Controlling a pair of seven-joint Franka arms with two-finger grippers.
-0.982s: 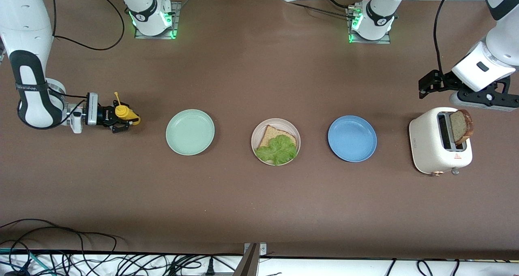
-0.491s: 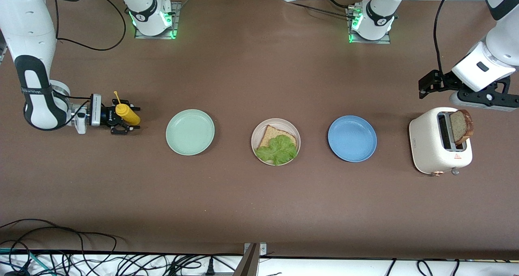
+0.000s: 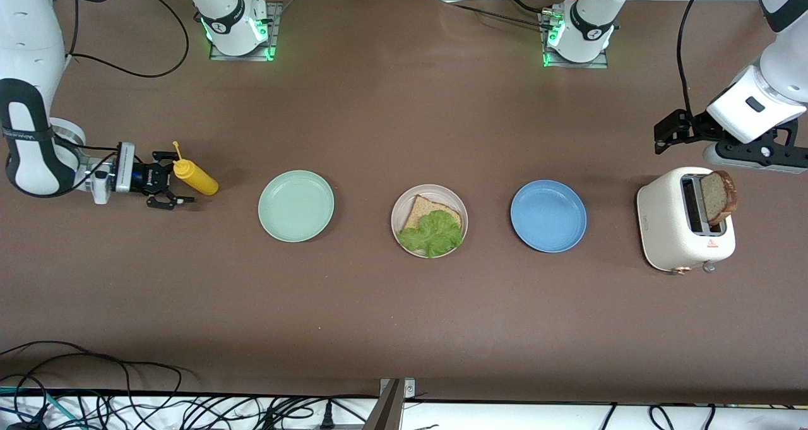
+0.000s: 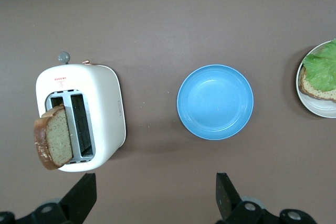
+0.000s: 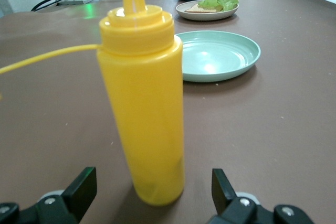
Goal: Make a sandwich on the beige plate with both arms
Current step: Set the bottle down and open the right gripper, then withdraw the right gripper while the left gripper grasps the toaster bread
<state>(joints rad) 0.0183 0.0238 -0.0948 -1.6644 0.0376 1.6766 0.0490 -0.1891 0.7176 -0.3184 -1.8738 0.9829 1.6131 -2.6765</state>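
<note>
Sauce bottle (image 3: 196, 179) stands released before the spread right claw (image 3: 165, 182); next, toaster bread (image 3: 719, 196) must be taken by the open, empty left claw (image 3: 663, 141) for the beige plate (image 3: 399, 212).

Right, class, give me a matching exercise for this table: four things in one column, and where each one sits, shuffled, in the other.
Things:
1. lettuce leaf
2. bread slice
3. yellow squeeze bottle
4. blue plate

Places:
A. between the beige plate and the toaster
B. in the toaster's slot
C. on the beige plate
D. standing by the open right gripper

Pairs: 1-C, 2-B, 3-D, 4-A
</note>
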